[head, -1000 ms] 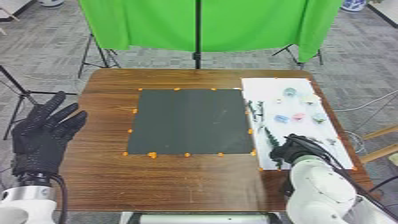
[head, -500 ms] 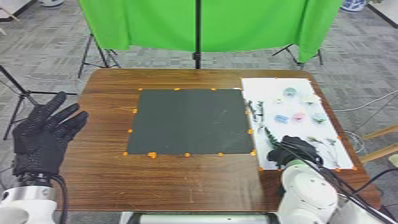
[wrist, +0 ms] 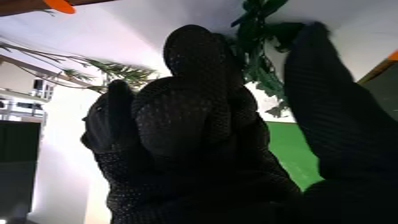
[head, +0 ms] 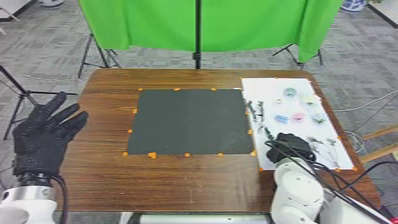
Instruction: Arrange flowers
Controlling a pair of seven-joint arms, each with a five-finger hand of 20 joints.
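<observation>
Since the leafy stem [wrist: 258, 66] shows between right thumb and fingers, thumb set apart, no pinch visible, it reads as ungripped. Right hand [head: 291, 146] is on the white sheet [head: 254, 85], 4 o'clock from the dark mat [head: 191, 121]; left hand [head: 40, 137] at 9, fingers spread. Stem's probably light, bendy, leaves snag easily: pinch the stalk, gently, clear of leaves.

white sheet [head: 266, 87] ×1, table's [head: 98, 125] right edge | dark mat [head: 191, 122] ×1, left of sheet | flower heads [head: 298, 117] ×6 on sheet: blue 1, pink 1, other pale 4 | leafy stems [head: 260, 109] ≥3, sheet's left edge, partly hidden | thin sprigs [head: 331, 142] ≥2, toward sheet's near right corner
</observation>
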